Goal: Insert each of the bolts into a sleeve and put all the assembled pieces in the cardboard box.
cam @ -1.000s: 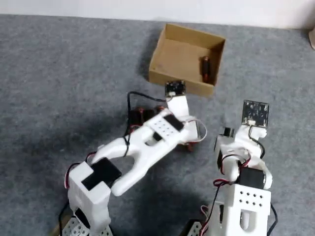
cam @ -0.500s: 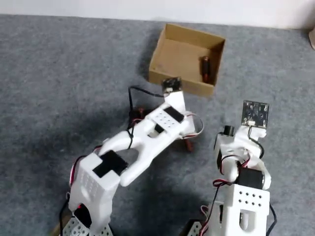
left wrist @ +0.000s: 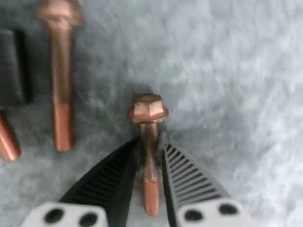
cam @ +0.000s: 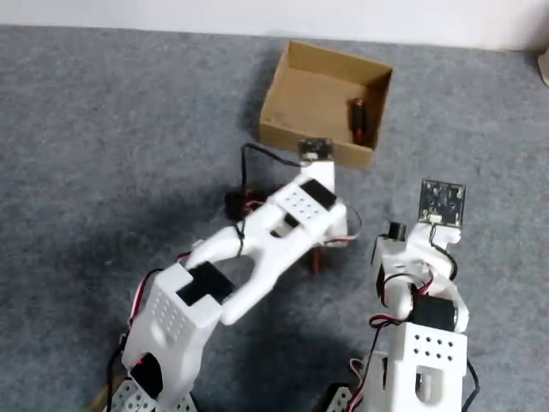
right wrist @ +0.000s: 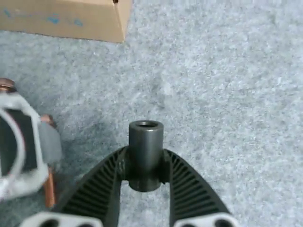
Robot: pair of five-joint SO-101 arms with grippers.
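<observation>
Pinched almost shut, the left claw (left wrist: 150, 147) grips the shank of a copper bolt (left wrist: 148, 111). Its ribbed black fingers (left wrist: 184, 177) press on either side. The hex flange head pokes out past the tips, and the paler threaded end lies back between them. I cannot tell whether this bolt rests on the grey carpet (left wrist: 236, 71) or hangs just above it. A second bolt (left wrist: 60, 75) lies loose nearby, roughly parallel to the first, and a black sleeve (left wrist: 13, 66) lies just beside that.

In the high view the left arm (cam: 257, 249) stretches from 7 o'clock toward the table's middle. The cardboard box (cam: 279, 120) sits at 12 o'clock, with one assembled piece (cam: 358, 122) lying against its 3 o'clock wall.

The right arm (cam: 420, 343) stands at 5 o'clock. The right claw (right wrist: 144, 163) is closed around the lower half of another sleeve (right wrist: 146, 139). That sleeve's open bore points away from the fingers, over bare carpet.
</observation>
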